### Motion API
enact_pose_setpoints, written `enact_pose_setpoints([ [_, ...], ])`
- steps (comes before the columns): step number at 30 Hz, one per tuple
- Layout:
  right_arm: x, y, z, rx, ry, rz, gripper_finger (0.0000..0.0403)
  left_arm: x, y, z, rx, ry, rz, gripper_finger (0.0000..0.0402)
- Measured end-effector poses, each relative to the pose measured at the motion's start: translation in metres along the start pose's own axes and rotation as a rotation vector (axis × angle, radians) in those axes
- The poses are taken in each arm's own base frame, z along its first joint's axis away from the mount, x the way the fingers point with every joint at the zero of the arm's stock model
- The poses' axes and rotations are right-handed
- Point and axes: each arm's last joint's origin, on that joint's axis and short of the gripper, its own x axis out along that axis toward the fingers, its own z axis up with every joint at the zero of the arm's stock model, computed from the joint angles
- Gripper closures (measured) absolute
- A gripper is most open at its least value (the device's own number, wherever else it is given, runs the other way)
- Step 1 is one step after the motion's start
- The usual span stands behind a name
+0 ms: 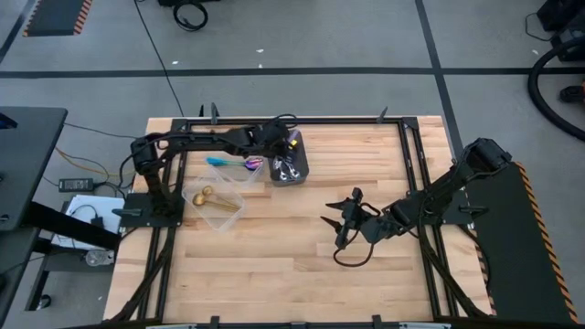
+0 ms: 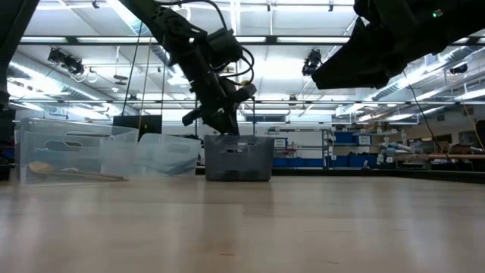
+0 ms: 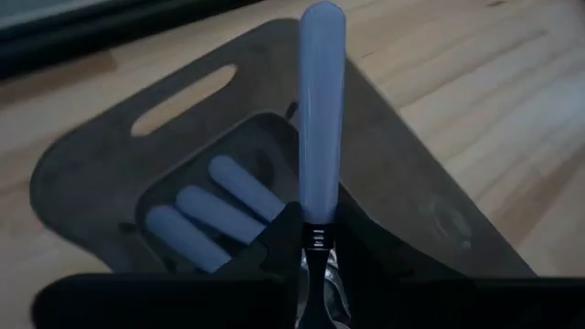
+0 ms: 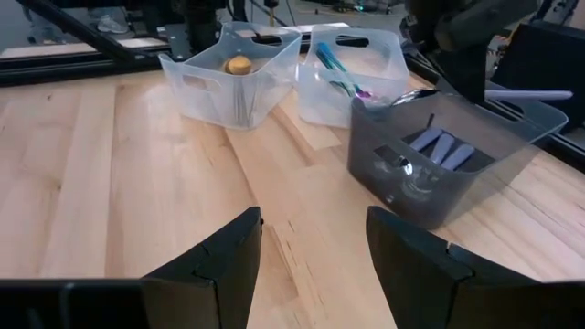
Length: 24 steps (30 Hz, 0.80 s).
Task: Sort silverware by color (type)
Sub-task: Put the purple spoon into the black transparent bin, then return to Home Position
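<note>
left tool hangs over the dark grey bin at the far side of the counter, its fingers pinched narrowly around the neck of a silver spoon. in the left wrist view the pale handle runs straight out ahead of the tool, long axis in line with the fingers, handle end pointing away and the bowl end back between them, mostly hidden. whether the grip is firm or just slackening cannot be told; the fingers sit touching the spoon on both sides. in the right wrist view the same handle sticks out roughly level above the bin's rim, pointing away from the tubs.

below the tool, inside the bin, three more pale handles lie side by side, slanted across the bin floor.

just beside the bin, on the side away from the right arm, stands a clear tub with teal-handled, purple-bowled spoons lying across it. nearer the front edge from that one, another clear tub holds gold spoons, their handles running toward the counter's middle.

right tool waits well apart from the bins, low over bare wood near the counter's middle, its fingers half open with nothing between them, pointing toward the bins.
</note>
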Motion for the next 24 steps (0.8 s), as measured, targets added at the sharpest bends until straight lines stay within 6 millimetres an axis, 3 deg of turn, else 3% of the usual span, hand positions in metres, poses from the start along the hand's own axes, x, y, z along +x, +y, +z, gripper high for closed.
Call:
enact_pose_setpoints([
  [7, 0.002, -0.001, 0.003, 0.034, 0.000, 0.034, 0.0195, -0.004, -0.009, 0.000, 0.039, -0.021, -0.061, 0.0232],
  [11, 0.003, -0.003, 0.004, 0.035, 0.002, 0.028, 0.0199, -0.007, -0.013, -0.007, 0.152, 0.001, -0.053, 0.0186],
  [18, -0.010, -0.025, 0.013, 0.052, -0.022, 0.014, 0.0209, -0.050, -0.026, -0.026, 0.375, -0.097, -0.037, 0.0200],
  [24, -0.024, -0.069, 0.006, 0.133, -0.133, 0.122, 0.0226, -0.093, -0.005, -0.047, 0.397, -0.222, -0.170, 0.0232],
])
